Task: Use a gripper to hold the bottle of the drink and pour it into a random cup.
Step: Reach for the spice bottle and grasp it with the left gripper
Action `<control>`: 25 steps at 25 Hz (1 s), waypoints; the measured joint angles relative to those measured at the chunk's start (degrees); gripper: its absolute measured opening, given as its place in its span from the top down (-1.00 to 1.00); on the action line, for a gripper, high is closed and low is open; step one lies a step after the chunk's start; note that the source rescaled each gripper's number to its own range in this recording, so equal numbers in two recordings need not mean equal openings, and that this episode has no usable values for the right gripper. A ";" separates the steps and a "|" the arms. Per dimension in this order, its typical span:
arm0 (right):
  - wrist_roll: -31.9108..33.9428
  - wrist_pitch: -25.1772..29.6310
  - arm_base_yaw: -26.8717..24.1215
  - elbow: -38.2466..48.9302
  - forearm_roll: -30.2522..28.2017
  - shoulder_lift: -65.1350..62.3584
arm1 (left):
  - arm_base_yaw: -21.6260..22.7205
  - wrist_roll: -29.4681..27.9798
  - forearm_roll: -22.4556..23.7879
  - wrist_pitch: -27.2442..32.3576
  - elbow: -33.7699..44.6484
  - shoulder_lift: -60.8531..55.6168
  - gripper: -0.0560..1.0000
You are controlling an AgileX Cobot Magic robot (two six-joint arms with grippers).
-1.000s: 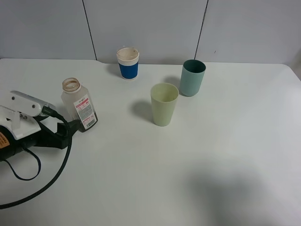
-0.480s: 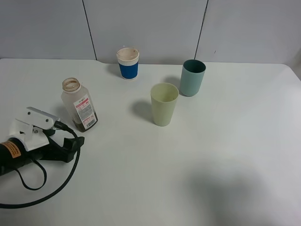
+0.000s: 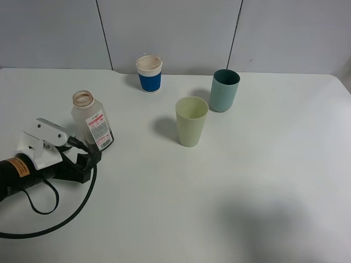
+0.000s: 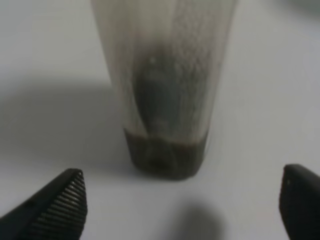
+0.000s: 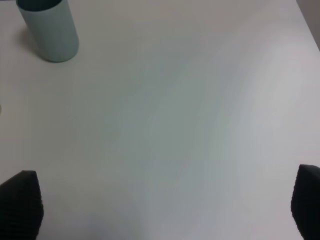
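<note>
The bottle (image 3: 91, 121) stands upright on the left of the white table, open at the neck. A thin layer of the dark brown drink (image 4: 165, 156) lies in its base. My left gripper (image 3: 89, 157) lies low on the table just in front of the bottle's base. In the left wrist view this left gripper (image 4: 182, 192) is open, with the bottle (image 4: 165, 75) ahead of the fingertips and not between them. The pale yellow-green cup (image 3: 191, 121) stands upright near the middle. My right gripper (image 5: 162, 202) is open over bare table.
A teal tumbler (image 3: 224, 90) stands behind and to the right of the cup, and also shows as the teal tumbler (image 5: 49, 29) in the right wrist view. A short blue-and-white cup (image 3: 149, 73) stands at the back. A black cable (image 3: 60, 219) loops beside the left arm.
The left gripper came down to the table by the bottle's base. Bottle and cups have not moved.
</note>
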 joint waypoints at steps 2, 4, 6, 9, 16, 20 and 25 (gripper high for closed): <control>0.00 0.00 0.00 0.00 0.00 0.00 | 0.00 -0.34 0.28 0.00 -0.79 0.00 -0.56; 0.00 0.00 0.00 0.00 0.00 0.00 | 0.00 -0.88 0.62 0.00 -1.68 -0.11 -0.56; 0.00 0.00 0.00 0.00 0.00 0.00 | 0.00 -1.78 0.97 0.00 -2.77 -0.11 -0.57; 0.00 0.00 0.00 0.00 0.00 0.00 | 0.00 -2.11 1.61 0.00 -4.01 -0.11 -0.58; 0.00 0.00 0.00 0.00 0.00 0.00 | 0.00 -2.28 2.66 0.00 -7.47 -0.05 -0.58; 0.00 0.00 0.00 0.00 0.00 0.00 | 0.00 -2.33 3.92 -0.06 -9.34 1.69 -0.58; 0.00 0.00 0.00 0.00 0.00 0.00 | 0.00 -3.21 5.70 -0.06 -11.91 4.32 -0.58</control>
